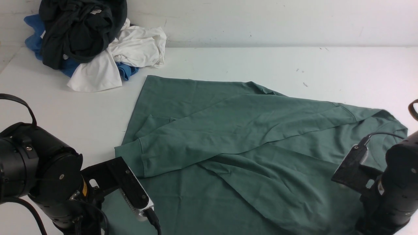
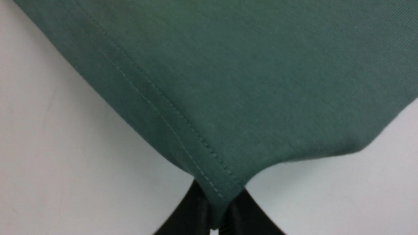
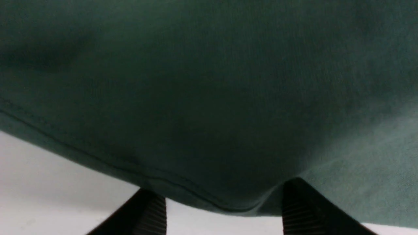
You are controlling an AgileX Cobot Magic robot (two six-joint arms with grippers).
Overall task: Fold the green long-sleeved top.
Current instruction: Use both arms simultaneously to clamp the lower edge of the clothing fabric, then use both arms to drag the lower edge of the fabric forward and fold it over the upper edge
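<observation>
Our left pincer (image 2: 215, 209) is closed tight on a stitched hem corner of the large, muted sage-green long-sleeved cotton top (image 2: 245, 81), the cloth pinched between its two black fingers (image 2: 192, 212) just above the white bench (image 2: 65, 147). Our right pincer (image 3: 220, 189) stands open, its ribbed black fingers (image 3: 150, 212) well apart with another seamed edge of the top sagging between them; we cannot tell whether the cloth touches either pad. In the front view both pincers are hidden behind the dark arms, the left arm (image 1: 42, 176) at the near left corner of the garment and the right arm (image 1: 392, 186) at its near right side. The top lies spread over the middle and right of the bench, reaching from the near edge towards the far side, with one long sleeve folded across the body and its ribbed cuff (image 1: 129, 156) pointing left. Close to it, in the far left corner against the white wall (image 1: 277, 19), sits a heap of clothes: a blackish-green dark garment (image 1: 78, 29) on top, a crumpled white garment (image 1: 130, 52) beside it and a blue garment (image 1: 32, 36) beneath.
</observation>
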